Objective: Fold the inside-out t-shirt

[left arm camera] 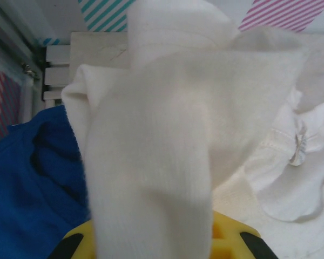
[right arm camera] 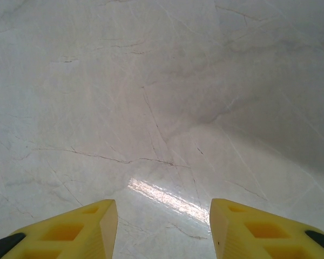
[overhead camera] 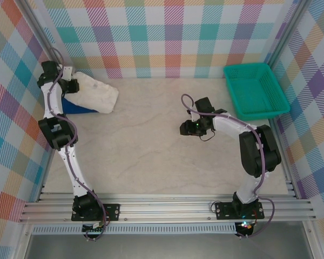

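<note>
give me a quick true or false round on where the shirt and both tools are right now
1. The left tool is shut on the white t-shirt. True.
2. The right tool holds a sleeve. False: its jaws stand apart over bare table.
3. The t-shirt lies in the green basket. False: it is bunched at the far left corner, away from the basket.
4. A blue cloth lies against the t-shirt. True.

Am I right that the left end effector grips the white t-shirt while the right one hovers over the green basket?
Not quite: the right end effector hovers over bare table, not the green basket, as the right wrist view shows.
</note>
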Available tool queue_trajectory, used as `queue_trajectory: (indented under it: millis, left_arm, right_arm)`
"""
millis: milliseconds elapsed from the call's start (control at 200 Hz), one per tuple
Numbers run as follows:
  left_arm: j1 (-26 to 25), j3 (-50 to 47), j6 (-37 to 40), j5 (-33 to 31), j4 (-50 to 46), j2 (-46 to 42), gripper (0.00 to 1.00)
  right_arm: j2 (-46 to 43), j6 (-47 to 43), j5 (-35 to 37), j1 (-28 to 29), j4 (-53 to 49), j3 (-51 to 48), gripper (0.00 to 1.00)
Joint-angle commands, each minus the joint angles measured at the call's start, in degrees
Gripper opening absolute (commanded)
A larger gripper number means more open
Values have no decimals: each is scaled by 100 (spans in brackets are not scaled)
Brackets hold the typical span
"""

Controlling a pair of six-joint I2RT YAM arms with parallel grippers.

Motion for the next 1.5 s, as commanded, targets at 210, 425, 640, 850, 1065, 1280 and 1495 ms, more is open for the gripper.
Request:
queue_trajectory:
  millis: [210, 425, 640, 850, 1065, 1280, 1495]
  left_arm:
    - [572, 192, -893, 955, 500, -111, 0]
    - [561, 214, -800, -107, 396, 289, 10]
    - [392, 233, -774, -1221, 260, 475, 48]
    - [342, 225, -1240, -2007, 188, 106, 65]
    - [281, -233, -1904, -2219, 40, -635, 70]
    - [16, -2255, -2580, -2094, 769, -2252, 78]
    - [-409, -5194, -3488, -1819, 2142, -4583, 83]
  right_arm:
    - [271, -145, -38, 56, -117, 223, 49]
    - [300, -161, -17, 67, -120, 231, 49]
    - [335, -137, -29, 109, -171, 291, 49]
    - [234, -138, 22, 158, -190, 243, 49]
    - [-137, -297, 432, 167, -152, 120, 49]
    - [-1180, -727, 1244, 171, 270, -215, 51]
    - [-2261, -951, 2472, 171, 941, -823, 65]
